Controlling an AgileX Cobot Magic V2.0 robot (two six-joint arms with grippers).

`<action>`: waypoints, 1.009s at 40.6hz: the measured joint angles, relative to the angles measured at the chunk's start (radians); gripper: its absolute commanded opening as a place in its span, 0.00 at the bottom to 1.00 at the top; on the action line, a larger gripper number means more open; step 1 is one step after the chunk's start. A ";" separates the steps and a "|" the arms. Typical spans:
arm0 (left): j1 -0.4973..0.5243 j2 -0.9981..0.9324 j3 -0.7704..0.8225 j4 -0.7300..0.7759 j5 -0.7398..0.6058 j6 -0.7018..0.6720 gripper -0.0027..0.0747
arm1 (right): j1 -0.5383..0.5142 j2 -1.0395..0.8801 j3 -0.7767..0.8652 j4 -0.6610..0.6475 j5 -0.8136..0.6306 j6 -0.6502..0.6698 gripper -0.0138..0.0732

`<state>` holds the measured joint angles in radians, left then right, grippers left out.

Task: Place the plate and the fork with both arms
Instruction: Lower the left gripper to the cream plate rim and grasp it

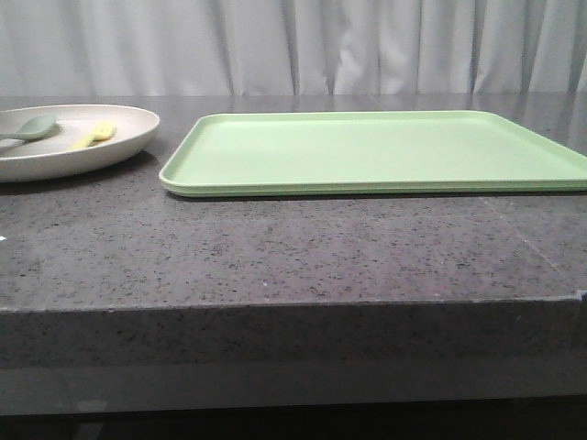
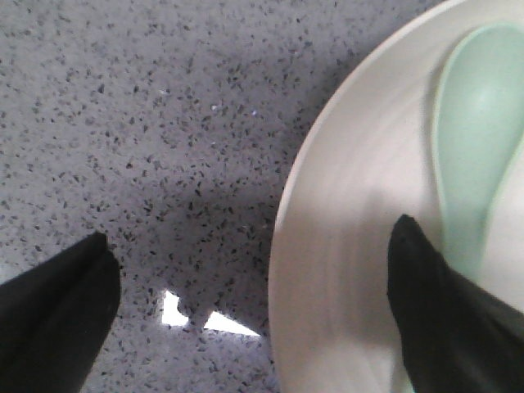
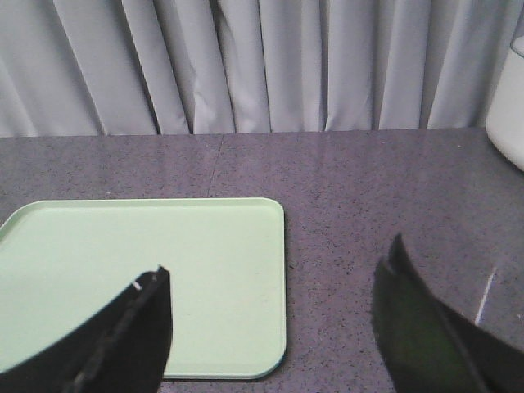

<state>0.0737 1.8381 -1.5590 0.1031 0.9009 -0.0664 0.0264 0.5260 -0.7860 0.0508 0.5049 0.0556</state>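
Note:
The off-white plate [image 1: 128,142] sits on the dark speckled table at the far left of the front view. In it lie the pale yellow fork [image 1: 94,136] and a sage green spoon [image 1: 35,126]. Neither gripper shows in the front view. In the left wrist view my left gripper [image 2: 250,229] is open and low, straddling the plate's rim [image 2: 327,246]. One finger is over the plate beside the spoon [image 2: 475,147], the other over the bare table. The fork is out of that view. My right gripper [image 3: 278,255] is open and empty above a corner of the light green tray [image 3: 147,270].
The large light green tray [image 1: 376,151] lies flat right of the plate, reaching the front view's right edge. Grey curtains hang behind the table. A white object [image 3: 512,123] stands at the edge of the right wrist view. The table's front edge [image 1: 293,307] is near the camera.

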 measured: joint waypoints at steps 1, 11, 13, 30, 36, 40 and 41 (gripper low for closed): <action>0.000 0.006 0.000 0.000 0.000 0.000 0.86 | 0.000 0.000 0.000 0.000 0.000 0.000 0.77; 0.000 0.038 -0.002 -0.004 -0.004 0.000 0.69 | 0.000 0.000 0.000 0.000 -0.004 0.000 0.77; 0.000 0.038 -0.002 -0.012 -0.006 0.000 0.62 | 0.000 0.000 0.000 0.000 -0.004 0.000 0.77; 0.000 0.055 -0.006 -0.084 -0.022 0.000 0.33 | 0.000 0.000 0.000 0.000 -0.005 0.000 0.77; 0.000 0.055 -0.006 -0.090 -0.023 0.000 0.17 | 0.000 0.000 0.000 0.000 -0.005 0.000 0.77; 0.002 0.055 -0.006 -0.088 -0.023 0.000 0.08 | 0.000 0.000 0.000 0.000 -0.005 0.000 0.77; 0.002 0.055 -0.008 -0.088 -0.023 0.000 0.05 | 0.000 0.000 0.000 0.000 -0.005 0.000 0.77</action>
<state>0.0753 1.8931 -1.5672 0.0152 0.8780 -0.0664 0.0264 0.5260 -0.7860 0.0508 0.4994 0.0556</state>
